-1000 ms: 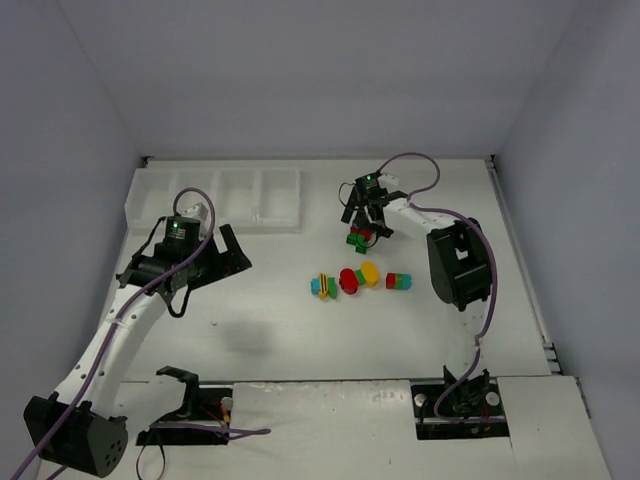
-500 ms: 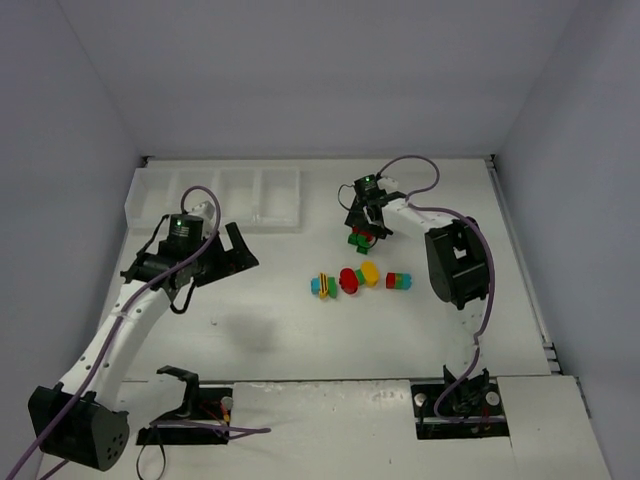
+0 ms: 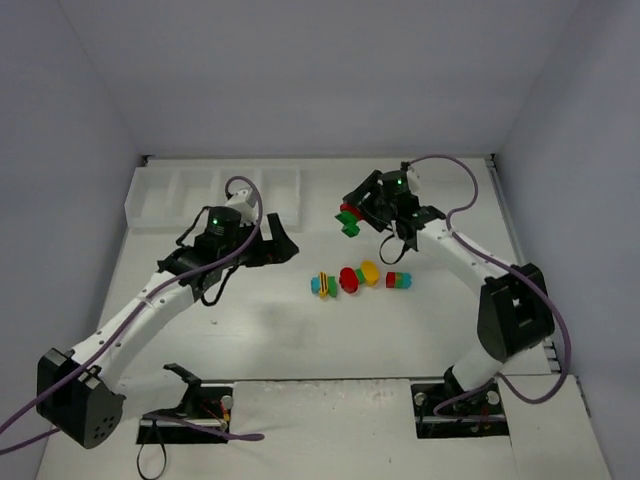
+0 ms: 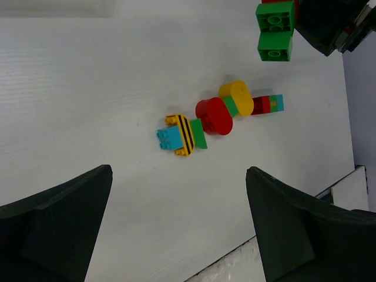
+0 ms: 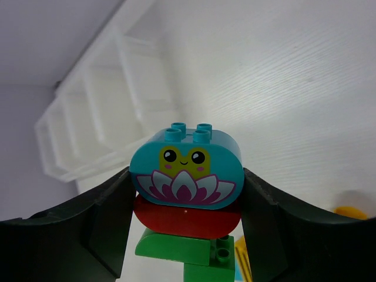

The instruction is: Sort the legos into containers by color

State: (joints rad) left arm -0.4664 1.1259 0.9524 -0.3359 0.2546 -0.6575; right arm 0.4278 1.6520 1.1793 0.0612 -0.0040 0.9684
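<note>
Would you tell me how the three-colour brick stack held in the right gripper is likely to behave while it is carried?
Probably rigid: the stack looks like hard moulded plastic. The right gripper seems to clamp only the cyan brick and red brick, so the green bricks hanging below might pop off if knocked. Glossy rounded sides may slip slightly.

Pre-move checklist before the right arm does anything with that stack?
1. Grip: ok, right claw shut on the stack, held off the table.
2. One colour in the stack: not ok; cyan, red and green bricks joined.
3. Helper free: ok, left claw open, empty.
4. Room in the tray: cannot tell, left arm covers part.
5. Path: ok, loose bricks lie apart from both claws.
</note>
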